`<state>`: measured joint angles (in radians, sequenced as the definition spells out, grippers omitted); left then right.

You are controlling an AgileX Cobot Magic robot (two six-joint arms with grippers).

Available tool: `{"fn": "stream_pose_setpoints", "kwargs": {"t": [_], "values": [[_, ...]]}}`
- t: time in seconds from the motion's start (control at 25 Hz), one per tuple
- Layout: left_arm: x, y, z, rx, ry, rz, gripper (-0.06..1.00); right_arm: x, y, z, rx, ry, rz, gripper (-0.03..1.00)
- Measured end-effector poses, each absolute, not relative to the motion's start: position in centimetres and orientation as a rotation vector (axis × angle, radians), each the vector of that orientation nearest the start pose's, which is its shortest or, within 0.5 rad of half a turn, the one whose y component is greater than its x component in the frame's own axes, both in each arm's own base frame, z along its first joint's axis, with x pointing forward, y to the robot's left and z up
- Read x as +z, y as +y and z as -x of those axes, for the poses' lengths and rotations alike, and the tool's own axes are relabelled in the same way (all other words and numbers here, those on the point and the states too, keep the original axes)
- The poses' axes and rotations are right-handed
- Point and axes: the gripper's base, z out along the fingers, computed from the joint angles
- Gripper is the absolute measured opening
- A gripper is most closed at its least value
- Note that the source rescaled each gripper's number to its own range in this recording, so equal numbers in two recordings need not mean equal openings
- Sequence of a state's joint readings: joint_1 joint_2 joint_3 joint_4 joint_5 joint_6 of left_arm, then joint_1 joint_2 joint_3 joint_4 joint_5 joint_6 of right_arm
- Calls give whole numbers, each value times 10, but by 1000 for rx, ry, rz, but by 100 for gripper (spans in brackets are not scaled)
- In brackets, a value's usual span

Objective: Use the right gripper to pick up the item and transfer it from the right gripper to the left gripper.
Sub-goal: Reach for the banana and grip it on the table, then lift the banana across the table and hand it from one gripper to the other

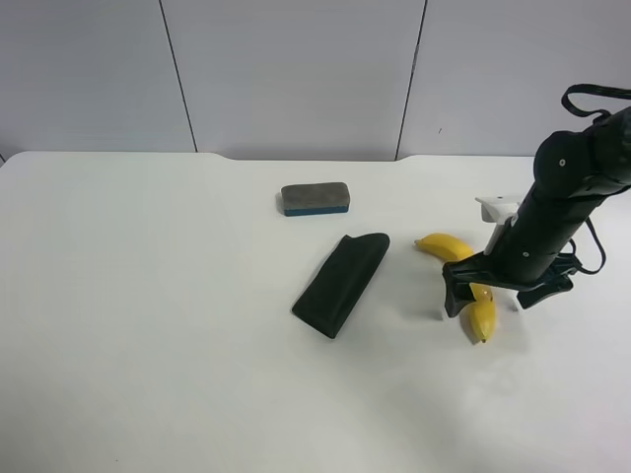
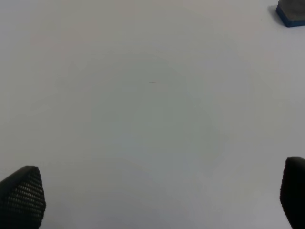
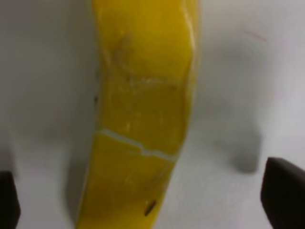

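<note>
**Inspector:** Location of the banana (image 1: 445,246)?

**Technician:** Flat on the worktop (image 1: 148,355), close to the edge at the high view's right and roughly midway between the far and near edges. It is not lifted. The right wrist view shows it resting on the surface.

**Inspector:** Condition of the right tool (image 1: 493,293)?

**Technician:** Low over the banana's middle, fingers spread wide with one on each side. In its wrist view bare worktop shows between each fingertip and the fruit, so I record no contact.

**Inspector:** And the left tool (image 2: 157,191)?

**Technician:** It does not appear in the high view. Its own camera shows both fingertips spread apart over bare worktop with nothing between them. A corner of the eraser (image 2: 291,13) sits at the margin of that view.

**Inspector:** Other items?

**Technician:** The eraser lies towards the far edge, near its middle. A dark pad (image 1: 342,283) lies about the centre of the worktop, beside the banana but not touching it. Neither is involved.

**Inspector:** Progress?

**Technician:** Early, in my judgement. The approach and the lining-up over the fruit look complete. Closing on the banana, lifting it, bringing the two tools together, the left tool taking hold and the right letting go are all outstanding.
</note>
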<state>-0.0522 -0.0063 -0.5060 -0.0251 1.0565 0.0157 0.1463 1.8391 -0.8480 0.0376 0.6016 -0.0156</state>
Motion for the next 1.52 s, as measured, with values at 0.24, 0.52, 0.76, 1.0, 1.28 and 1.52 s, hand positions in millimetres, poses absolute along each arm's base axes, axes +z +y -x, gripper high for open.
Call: {"fn": "stream_pose_setpoints", "kwargs": {"t": [0.24,0.52,0.76,1.0,1.28,1.52], "values": [[279,-2,7,-53,2027,-70,100,106,44,-287,40,3084,201,100],[279,-2,7,-53,2027,-70,100,106,44,-287,42,3082,200,89],[279,-2,7,-53,2027,-70,100,106,44,-287,42,3082,200,44],[279,-2,7,-53,2027,-70,100,106,44,-287,42,3081,198,1],[279,-2,7,-53,2027,-70,100,107,45,-288,50,3076,187,1],[279,-2,7,-53,2027,-70,100,130,44,-284,56,3045,193,1]]}}
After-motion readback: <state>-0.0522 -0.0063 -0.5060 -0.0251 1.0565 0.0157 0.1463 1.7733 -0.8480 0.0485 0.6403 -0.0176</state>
